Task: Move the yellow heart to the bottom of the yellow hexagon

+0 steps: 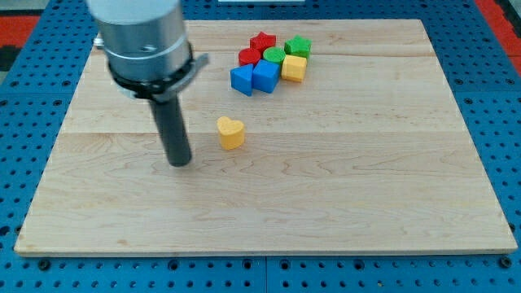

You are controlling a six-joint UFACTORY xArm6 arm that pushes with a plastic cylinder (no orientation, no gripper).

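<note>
In the camera view, we see a wooden bench (366,203) lying on a blue base with holes (496,98). Our arm comes down from the view's top left as a big grey cylinder (142,32), and a straight dark rod (172,126) sticks out below it. Our end effector is only this rod, so it has no parts to spread or press together, and it pinches nothing. My tip (180,162) rests on the wood, left of the middle of the bench. The yellow heart (230,132) sits alone just to the view's right of the rod, a little higher up than the tip, with a small gap of bare wood between them. Well apart from the heart, toward the view's top, a bunch of blocks sits packed close together. The yellow hexagon (294,67) is on the right side of that bunch. A green block (298,46) sits right above it, and a green round block (273,56) sits to its left. A red star (262,41) is at the top of the bunch, with another red block (249,56) just below it. Two blue blocks sit at the bottom of the bunch, side by side and touching: one blue block (242,80) on the left and the other blue block (265,76) on the right, next to the yellow hexagon.
</note>
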